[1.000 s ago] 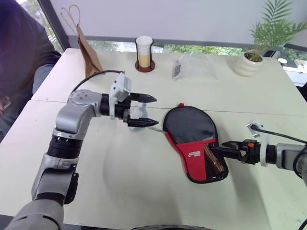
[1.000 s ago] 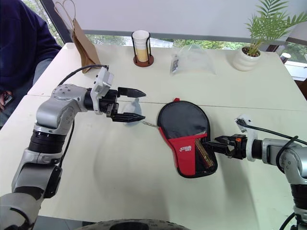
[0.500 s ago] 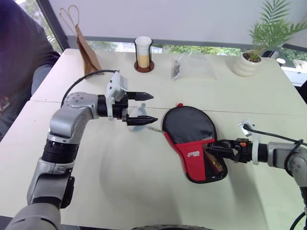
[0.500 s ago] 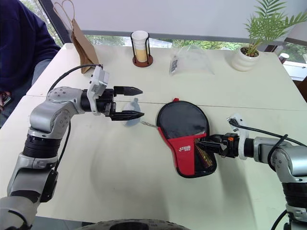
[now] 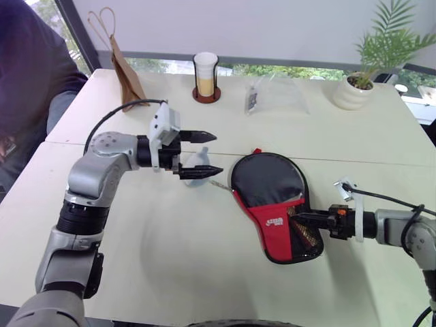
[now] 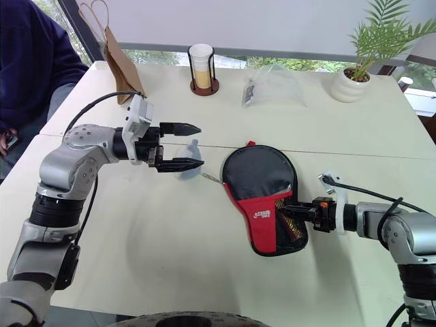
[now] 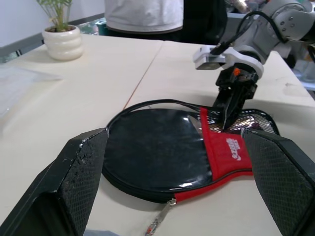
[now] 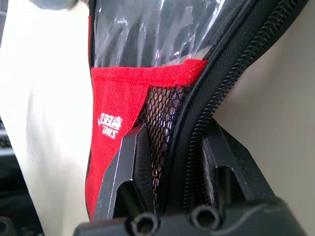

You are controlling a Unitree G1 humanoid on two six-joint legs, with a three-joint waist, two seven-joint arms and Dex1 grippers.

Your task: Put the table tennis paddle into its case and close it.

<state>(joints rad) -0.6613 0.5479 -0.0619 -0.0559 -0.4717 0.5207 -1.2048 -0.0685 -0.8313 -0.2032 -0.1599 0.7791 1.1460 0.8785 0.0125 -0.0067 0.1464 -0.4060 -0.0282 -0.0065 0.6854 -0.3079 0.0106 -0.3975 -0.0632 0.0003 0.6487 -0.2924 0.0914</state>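
clamped right end effector (image 6: pixel 298 210) on case (image 6: pixel 262 197) edge; left end effector (image 6: pixel 187 145) wide, idle. risked dragging case instead of zipping.

White logo on the case (image 5: pixel 276 204), on its red panel, but letters too small/stylised to read w/ certainty. No other legible text, nos. or signs.

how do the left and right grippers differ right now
The left gripper hangs in the air above the table with its fingers spread wide and nothing between them; the right gripper sits low at the table and is closed on the zipper edge of the case. The left one points toward the case from a short way off; the right one is in contact with it. Both have two black fingers.
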